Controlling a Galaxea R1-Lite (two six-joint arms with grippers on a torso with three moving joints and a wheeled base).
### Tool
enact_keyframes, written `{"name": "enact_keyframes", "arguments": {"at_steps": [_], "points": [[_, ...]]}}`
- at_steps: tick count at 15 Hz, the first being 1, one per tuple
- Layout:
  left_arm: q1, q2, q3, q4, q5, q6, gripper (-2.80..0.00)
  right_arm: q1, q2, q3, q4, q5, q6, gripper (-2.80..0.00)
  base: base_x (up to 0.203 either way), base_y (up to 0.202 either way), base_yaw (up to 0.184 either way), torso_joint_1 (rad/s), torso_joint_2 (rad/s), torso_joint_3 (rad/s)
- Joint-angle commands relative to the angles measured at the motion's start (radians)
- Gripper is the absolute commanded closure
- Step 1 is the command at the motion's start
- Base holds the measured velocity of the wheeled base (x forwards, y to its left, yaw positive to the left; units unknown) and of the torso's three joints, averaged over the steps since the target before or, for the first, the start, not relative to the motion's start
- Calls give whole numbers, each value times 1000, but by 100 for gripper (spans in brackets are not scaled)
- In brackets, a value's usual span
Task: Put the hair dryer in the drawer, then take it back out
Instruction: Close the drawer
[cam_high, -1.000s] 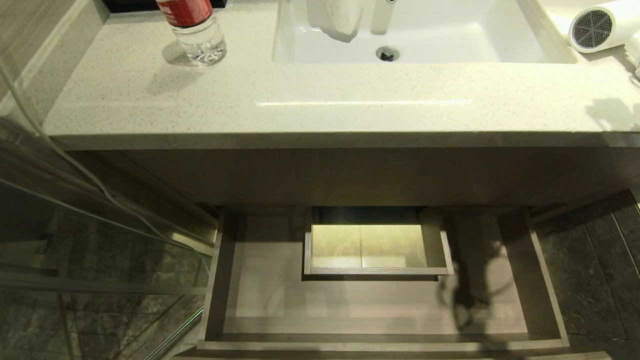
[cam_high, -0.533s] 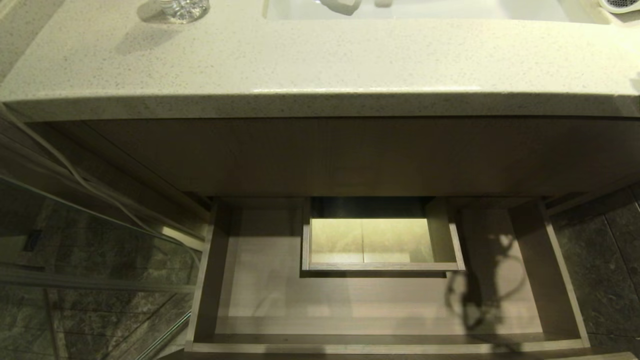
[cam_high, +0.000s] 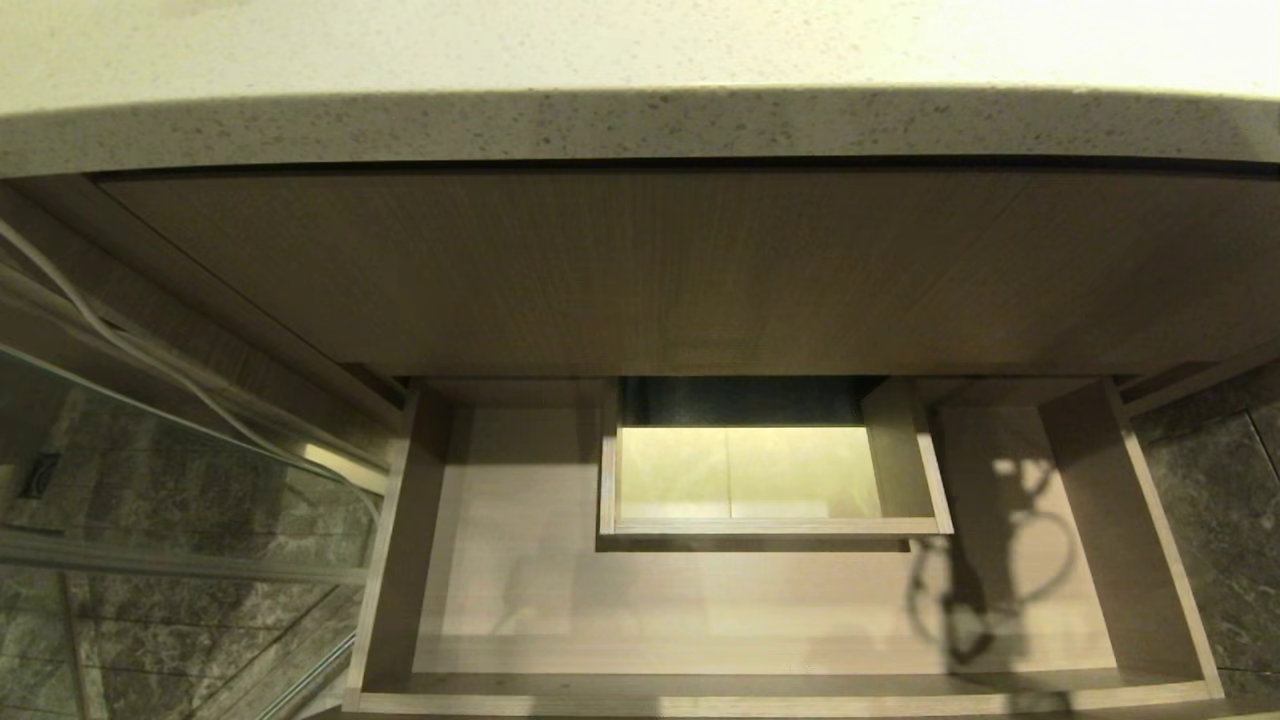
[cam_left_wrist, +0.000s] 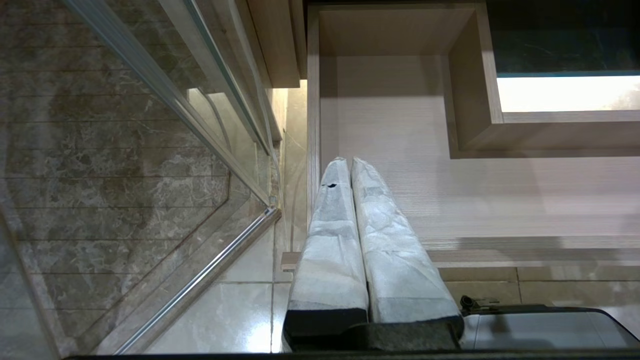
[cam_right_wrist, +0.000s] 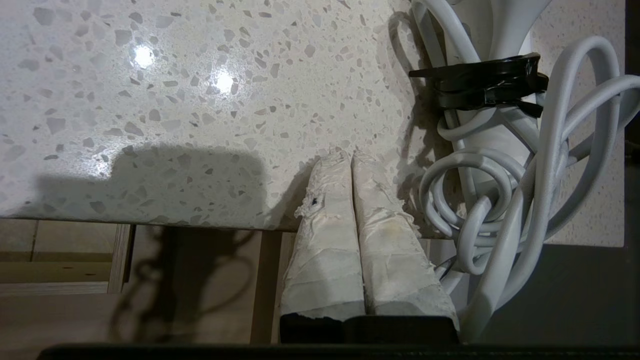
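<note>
The drawer (cam_high: 700, 620) stands pulled open below the vanity, light wood-grain, with a boxed cut-out (cam_high: 770, 470) at mid-back and nothing inside it. Only the white handle of the hair dryer (cam_right_wrist: 492, 135) shows, in the right wrist view. It lies on the counter with its coiled white cord (cam_right_wrist: 550, 165) bound by a black strap. My right gripper (cam_right_wrist: 350, 154) is shut and empty beside that handle, over the counter's front edge. My left gripper (cam_left_wrist: 350, 161) is shut and empty above the left front corner of the drawer (cam_left_wrist: 500, 200). Neither arm shows in the head view.
A speckled stone countertop (cam_high: 640, 50) overhangs a plain wood-grain panel (cam_high: 640, 270) above the drawer. A glass shower partition (cam_high: 150, 480) and a white cable (cam_high: 100, 340) stand close on the left. Dark stone floor tiles (cam_high: 1220, 500) lie to the right.
The head camera has dipped: the whole scene slid upward, so the sink, the bottle and the hair dryer left the picture. The open drawer looks larger.
</note>
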Motion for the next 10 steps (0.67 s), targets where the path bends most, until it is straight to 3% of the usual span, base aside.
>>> {"name": "enact_keyframes", "arguments": {"at_steps": [1, 7, 10], "points": [[-1, 0, 1, 0, 1, 0, 0, 0, -5, 4, 6, -2, -4, 0, 0, 0, 0, -17, 50, 45], [1, 0, 0, 0, 1, 0, 0, 0, -6, -2, 3, -2, -2, 0, 0, 0, 0, 0, 0, 0], [1, 0, 0, 0, 1, 0, 0, 0, -25, 17, 2, -1, -2, 0, 0, 0, 0, -271, 47, -224]]}}
